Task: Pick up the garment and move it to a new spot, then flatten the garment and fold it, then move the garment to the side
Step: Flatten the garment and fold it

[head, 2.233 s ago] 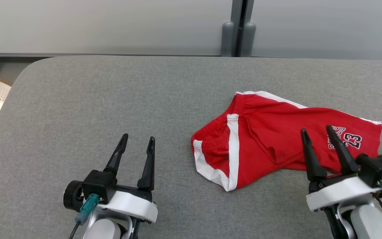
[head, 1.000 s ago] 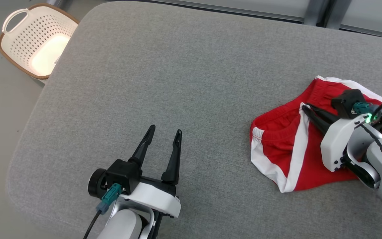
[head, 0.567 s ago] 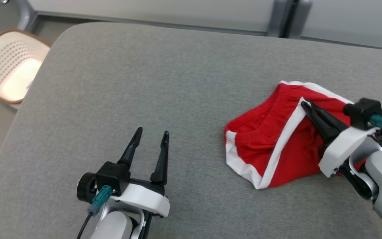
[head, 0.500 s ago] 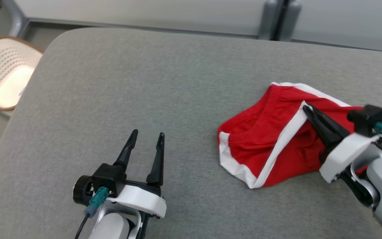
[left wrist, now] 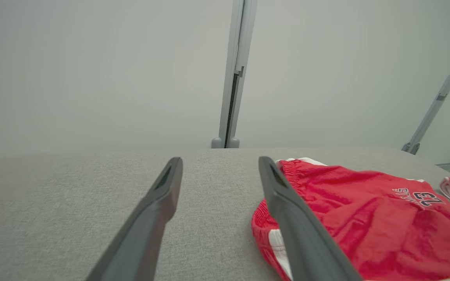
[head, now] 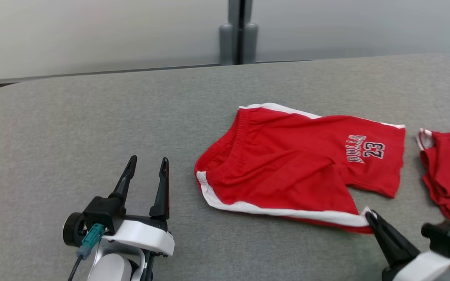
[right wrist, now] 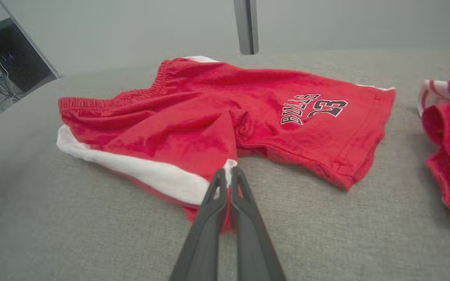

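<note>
red shorts (head: 287, 171) lay spread on the grey padded table (head: 92, 128), right of centre in the head view. waistband pointed left, leg ends pointed right. a white side stripe (head: 272, 210) ran along the near edge. the bulls 23 print (head: 361, 147) sat on the far leg, near its hem.

right gripper (head: 369, 216) was at lower right, fingers together and clamped on the white corner of the near leg's hem. in the right wrist view that corner poked up between the two tips, with red cloth bunched just under them. could not tell if the corner was lifted off the table.

left gripper (head: 149, 159) was at lower left over bare table, fingers apart, nothing between them. it was near the waistband end of the shorts, not touching.

second red garment (head: 449, 171) with white trim lay bunched at the right edge, just beside the shorts' far leg hem, with a strip of table between. grey post (head: 237, 31) stood behind the table against a pale wall.
</note>
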You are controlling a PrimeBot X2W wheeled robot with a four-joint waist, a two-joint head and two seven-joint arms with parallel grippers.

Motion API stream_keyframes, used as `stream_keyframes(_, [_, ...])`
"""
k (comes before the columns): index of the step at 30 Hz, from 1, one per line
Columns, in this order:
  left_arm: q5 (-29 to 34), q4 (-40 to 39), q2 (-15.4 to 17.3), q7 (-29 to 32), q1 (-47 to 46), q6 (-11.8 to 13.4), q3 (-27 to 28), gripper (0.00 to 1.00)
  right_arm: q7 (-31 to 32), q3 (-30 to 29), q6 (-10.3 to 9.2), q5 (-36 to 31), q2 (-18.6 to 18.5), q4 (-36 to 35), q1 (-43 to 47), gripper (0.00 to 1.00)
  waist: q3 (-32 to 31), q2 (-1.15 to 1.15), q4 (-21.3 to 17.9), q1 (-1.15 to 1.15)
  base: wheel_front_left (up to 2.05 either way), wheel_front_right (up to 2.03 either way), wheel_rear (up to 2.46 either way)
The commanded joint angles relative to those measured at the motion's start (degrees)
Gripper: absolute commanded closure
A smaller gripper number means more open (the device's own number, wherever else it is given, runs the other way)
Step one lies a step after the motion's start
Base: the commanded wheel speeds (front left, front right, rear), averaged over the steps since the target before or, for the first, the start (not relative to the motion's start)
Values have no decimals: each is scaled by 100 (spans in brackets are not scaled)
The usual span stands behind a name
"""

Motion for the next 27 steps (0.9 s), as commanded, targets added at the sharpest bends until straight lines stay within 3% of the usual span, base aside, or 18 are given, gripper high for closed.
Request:
stream_keyframes(1, [46,6,22,-25,-9,-41,32,0,70,-172,-3,-41,84,-156,201,100,-57,0,-198,0,0,0,0])
stream_keyframes(3, [47,18,22,-25,-32,-46,44,0,237,-405,-3,-85,210,-354,535,100,-46,0,-267,0,0,0,0])
stream_keyframes(4, [42,29,22,-25,-72,-72,21,0,356,-637,-3,-175,332,-499,738,33,-28,0,-297,0,0,0,0])
stream_keyframes(5, [40,41,23,-25,-85,-90,10,0,425,-719,-3,-223,399,-527,815,0,-25,0,-303,0,0,0,0])
stream_keyframes(12, [27,73,21,-25,-149,-93,-87,0,452,-1107,-2,-540,725,-771,820,0,-20,0,-133,0,0,0,0])
stream_keyframes(19, [15,16,19,-25,-70,-125,-108,0,-155,-1367,-3,-811,953,-847,360,0,-63,0,59,0,0,0,0])
stream_keyframes(27, [-8,-45,21,-25,-24,-216,-278,0,-897,-1419,-2,-1161,1337,-278,-91,0,-92,0,332,0,0,0,0])
